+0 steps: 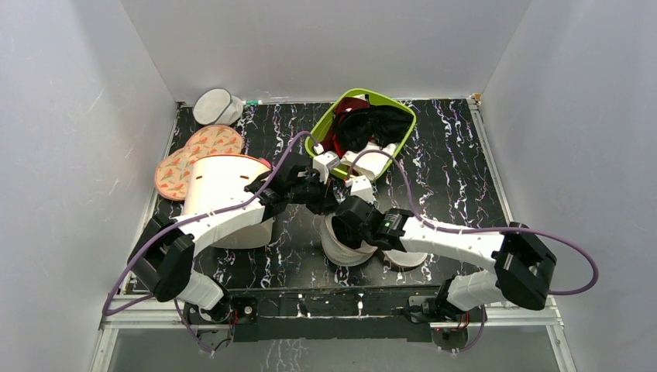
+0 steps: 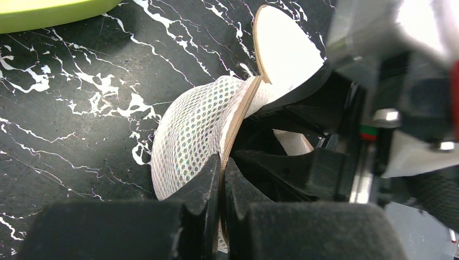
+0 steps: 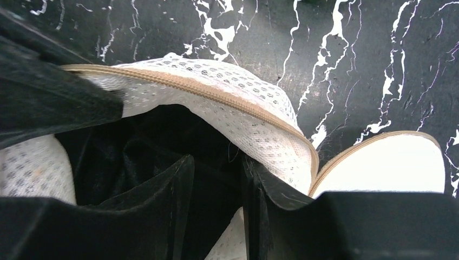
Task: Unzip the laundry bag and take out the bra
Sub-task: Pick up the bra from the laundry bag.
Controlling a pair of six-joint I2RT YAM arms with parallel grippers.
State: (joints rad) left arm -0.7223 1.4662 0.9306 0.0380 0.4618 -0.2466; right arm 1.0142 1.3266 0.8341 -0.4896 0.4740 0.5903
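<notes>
Near centre of the black white-veined marble counter (image 1: 449, 178) sits the small round off-white mesh laundry bag (image 1: 341, 252), just in front of both arms' working ends. Its tan zip is run open. A white tan-edged flap (image 3: 384, 162) is folded out to the right and lies on the counter. The domed mesh half stays raised.

Left gripper (image 2: 222, 162): jaws pressed together, pinching the tan zip edge of the mesh half and holding that rim up off the counter.

Right gripper (image 3: 215, 162): jaws partly spread, tips lowered into the mouth of the pouch, just under the zipped rim. The interior is dark. The bra cannot be made out in any view, and it cannot be told whether the tips touch anything inside.

Left of the pouch, near it but apart, stands a large cream cylinder with a red rim (image 1: 217, 178), tilted on its side. The left arm passes across its middle.

Farther left, two flat round orange-patterned discs (image 1: 211, 141) lie overlapping beside the cylinder.

Beyond the grippers, at far centre, a lime-green plastic basket (image 1: 320, 130) rests at an angle. It holds an all-black garment (image 1: 376, 125), a dark red cloth (image 1: 346, 105) at its far left end, and some white items at its near end that are too small to identify.

At the far left corner, against the back wall, sits a greyer round mesh pouch (image 1: 213, 106), well apart from the rest.
</notes>
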